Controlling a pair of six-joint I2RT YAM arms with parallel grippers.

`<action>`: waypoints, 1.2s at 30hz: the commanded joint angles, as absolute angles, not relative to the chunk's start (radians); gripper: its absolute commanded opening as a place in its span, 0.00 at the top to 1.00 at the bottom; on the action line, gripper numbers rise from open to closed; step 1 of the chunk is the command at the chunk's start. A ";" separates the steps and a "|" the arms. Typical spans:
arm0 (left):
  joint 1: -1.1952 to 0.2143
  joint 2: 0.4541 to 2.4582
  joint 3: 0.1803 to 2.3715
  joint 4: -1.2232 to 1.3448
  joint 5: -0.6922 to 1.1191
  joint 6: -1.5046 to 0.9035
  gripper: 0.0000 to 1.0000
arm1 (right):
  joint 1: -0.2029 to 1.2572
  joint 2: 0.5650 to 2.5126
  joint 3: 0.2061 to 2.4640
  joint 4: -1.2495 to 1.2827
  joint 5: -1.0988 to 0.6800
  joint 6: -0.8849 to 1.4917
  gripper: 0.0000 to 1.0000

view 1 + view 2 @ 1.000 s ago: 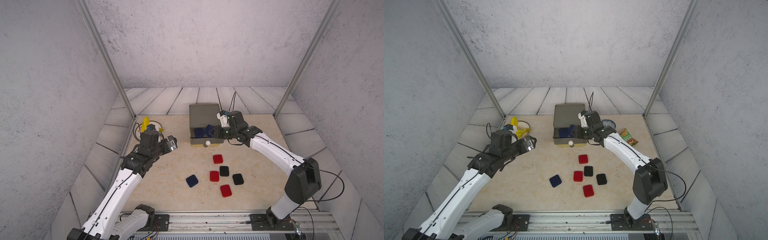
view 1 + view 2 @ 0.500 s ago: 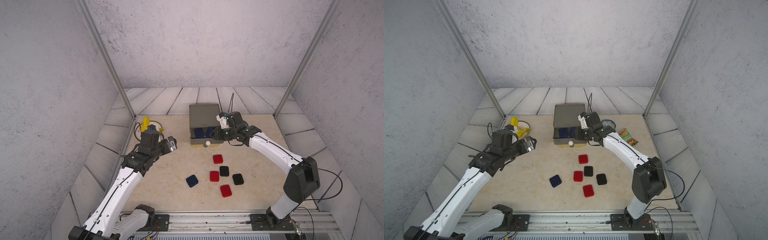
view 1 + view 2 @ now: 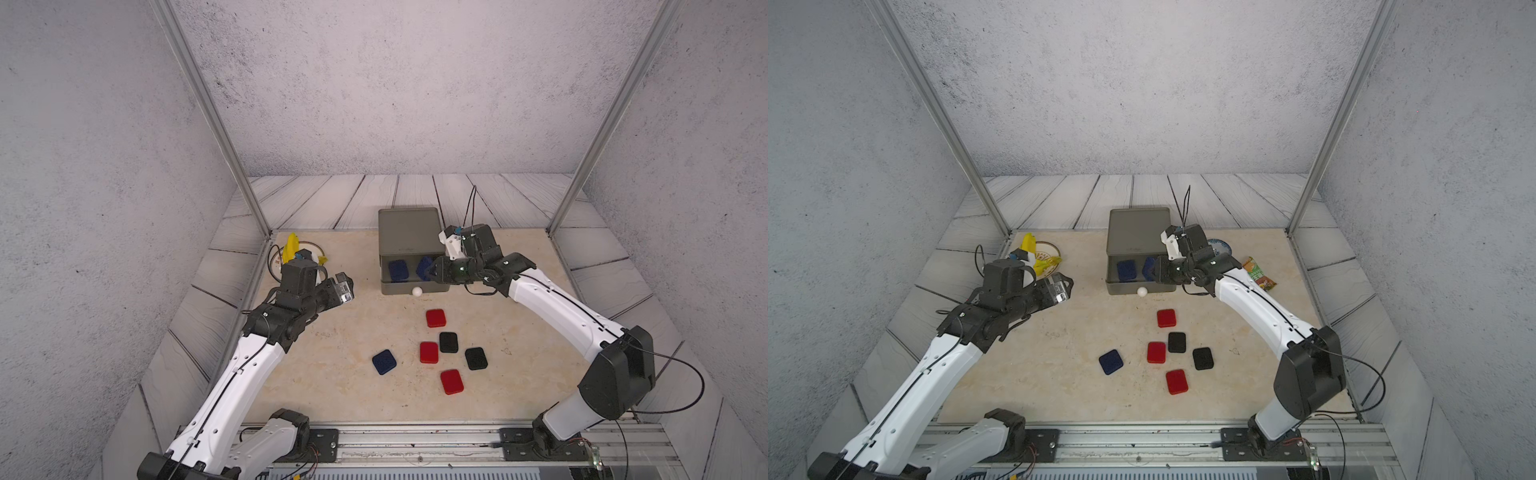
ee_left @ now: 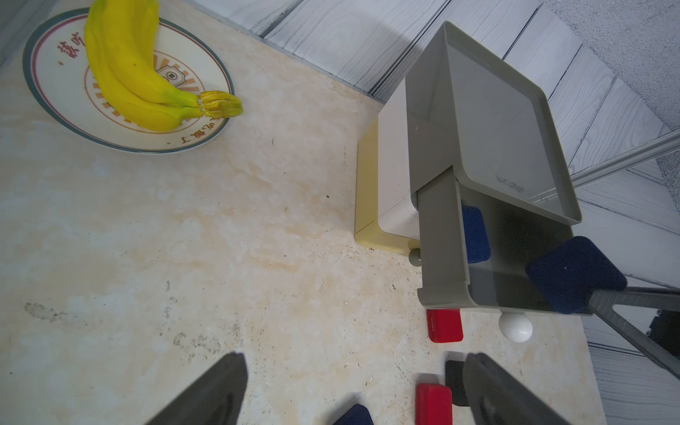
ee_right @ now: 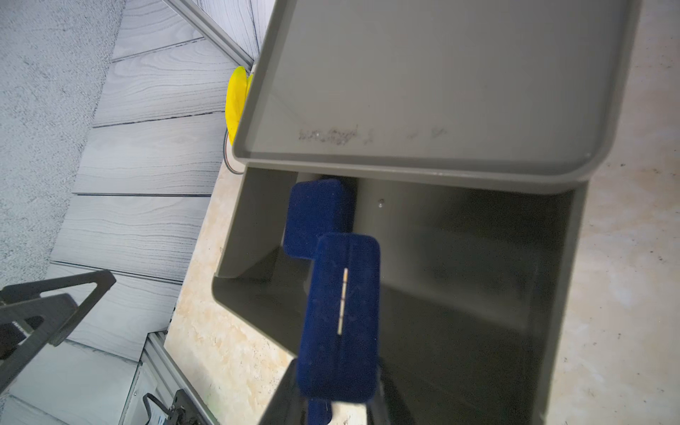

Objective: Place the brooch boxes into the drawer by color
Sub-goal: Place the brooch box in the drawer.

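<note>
Pinching a navy box [image 5: 340, 316], the right gripper [image 3: 430, 270] holds it on edge over the open grey drawer [image 3: 415, 287], where another navy one [image 3: 398, 270] lies flat. The left gripper [image 3: 344, 287] gapes wide and empty. Six more boxes [image 3: 449, 342] lie on the table [image 3: 332, 374]. Bananas [image 4: 128, 73] cover part of the red Chinese lettering on the plate [image 4: 48, 95]. The embossed mark on the chest [image 4: 496, 110] is unreadable.

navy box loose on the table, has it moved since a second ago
No. The loose navy box sits where it was, same gap from the drawer chest.
</note>
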State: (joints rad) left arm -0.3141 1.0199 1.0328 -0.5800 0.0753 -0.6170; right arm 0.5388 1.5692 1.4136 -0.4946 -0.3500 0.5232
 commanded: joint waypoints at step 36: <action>-0.299 1.040 1.030 -0.610 0.086 -0.591 0.02 | 0.539 1.713 1.631 -0.681 -0.165 0.423 0.29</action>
